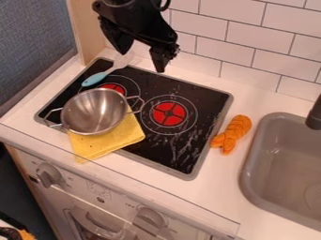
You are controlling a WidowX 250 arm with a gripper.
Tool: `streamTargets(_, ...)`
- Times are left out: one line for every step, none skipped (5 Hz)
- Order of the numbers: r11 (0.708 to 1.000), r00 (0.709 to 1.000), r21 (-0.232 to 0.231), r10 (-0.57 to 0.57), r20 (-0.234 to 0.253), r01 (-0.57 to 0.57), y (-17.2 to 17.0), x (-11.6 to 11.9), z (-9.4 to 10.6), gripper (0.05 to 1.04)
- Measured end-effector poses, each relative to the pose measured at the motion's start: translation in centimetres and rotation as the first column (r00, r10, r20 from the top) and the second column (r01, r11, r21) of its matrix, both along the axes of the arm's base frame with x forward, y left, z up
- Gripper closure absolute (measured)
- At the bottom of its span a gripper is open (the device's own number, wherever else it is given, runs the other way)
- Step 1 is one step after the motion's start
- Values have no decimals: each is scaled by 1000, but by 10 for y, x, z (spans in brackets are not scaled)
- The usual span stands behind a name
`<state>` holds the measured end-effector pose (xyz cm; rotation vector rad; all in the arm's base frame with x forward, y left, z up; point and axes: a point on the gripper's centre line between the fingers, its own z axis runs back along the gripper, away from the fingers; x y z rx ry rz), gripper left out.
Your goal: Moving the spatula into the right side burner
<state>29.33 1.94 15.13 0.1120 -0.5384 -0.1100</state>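
Blue-handled spatula (95,78) lies at the stove's (203,99) back left, pale head toward the rear rim. Claw (141,61) hangs above, fingers spread. Steel pot (94,111) overlaps yellow cloth (119,139), front left. Black glass surrounds the right burner (169,114); orange toy (234,132) sits just beyond the right rim.

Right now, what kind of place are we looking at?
Most likely a toy kitchen: there's a stove top with red burners, a sink beside it, and control knobs along the front panel below.
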Motion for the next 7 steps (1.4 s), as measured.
streamTargets(1000, 1000, -1, 0, -29, 0, 0, -1, -8, 83)
streamTargets(998, 997, 16, 58, -46, -57, 24, 9, -8, 83)
streamTargets(994, 993, 8, 112, -45, -112, 46, 16, -6, 83)
streamTargets(985, 983, 8, 174, -52, -174, 75, 22, -5, 83)
streamTargets(973, 971, 3, 229, -68, -230, 102, 26, -8, 83)
streamTargets(944, 942, -35, 323, -93, -327, 130, 30, -24, 83)
streamTargets(928, 930, -99, 347, -121, -359, 144, 36, -46, 83)
